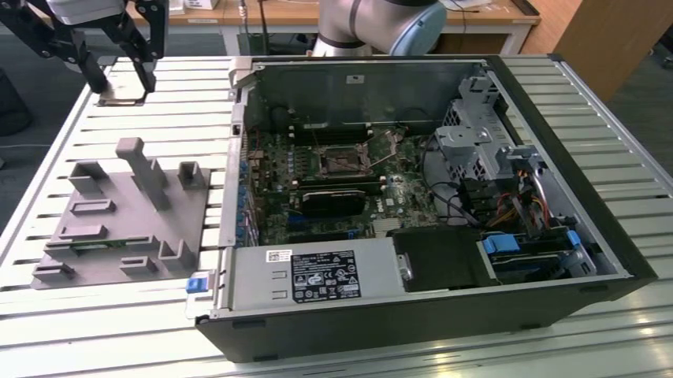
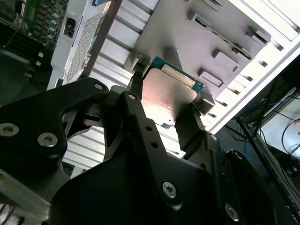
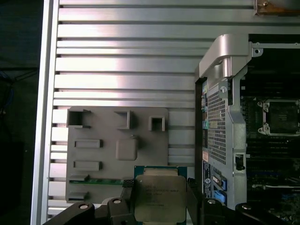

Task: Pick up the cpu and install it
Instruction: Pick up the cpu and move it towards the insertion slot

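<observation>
I have the cpu (image 3: 159, 197) clamped in my hand (image 1: 123, 88). It sits flat between my two fingers (image 3: 125, 191), one pressing on each of two opposite edges. The shiny metal top shows in the first wrist view, and the thin green rim shows along one edge in the second wrist view. My hand is closed just as far as the chip's width allows.

In the exterior view I hold the chip up off the slatted worktop (image 3: 122, 70), near its far corner on that view's left. It hangs clear of the grey holder block (image 3: 101, 126), which lies on the slats below, and a thin green memory stick (image 3: 93, 181) rests in one of the block's slots.

The open computer case (image 1: 421, 315) lies on the worktop just beside the block. The square socket (image 1: 342, 161) on its board is well apart from the chip I am gripping.
</observation>
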{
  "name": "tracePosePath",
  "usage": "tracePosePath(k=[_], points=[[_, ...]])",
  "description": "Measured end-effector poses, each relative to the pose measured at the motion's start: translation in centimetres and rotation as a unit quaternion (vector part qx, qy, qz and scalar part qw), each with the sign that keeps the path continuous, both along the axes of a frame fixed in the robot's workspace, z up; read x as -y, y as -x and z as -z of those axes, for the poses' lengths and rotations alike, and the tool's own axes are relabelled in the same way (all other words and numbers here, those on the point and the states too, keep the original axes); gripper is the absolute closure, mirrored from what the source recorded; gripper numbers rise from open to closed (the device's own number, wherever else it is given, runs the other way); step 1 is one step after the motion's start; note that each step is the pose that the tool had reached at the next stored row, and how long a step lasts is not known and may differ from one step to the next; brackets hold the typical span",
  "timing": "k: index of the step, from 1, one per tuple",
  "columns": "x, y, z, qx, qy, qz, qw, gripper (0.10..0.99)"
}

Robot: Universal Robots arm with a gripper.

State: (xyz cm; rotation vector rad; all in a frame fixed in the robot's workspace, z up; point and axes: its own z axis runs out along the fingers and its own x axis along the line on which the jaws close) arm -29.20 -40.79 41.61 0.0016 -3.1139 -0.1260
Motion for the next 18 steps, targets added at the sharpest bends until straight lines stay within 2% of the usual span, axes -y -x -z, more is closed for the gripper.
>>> tracePosePath(k=[18], points=[[0.00,-1.47,0.00,-0.0003,0.0000,0.000,1.0000,0.553]])
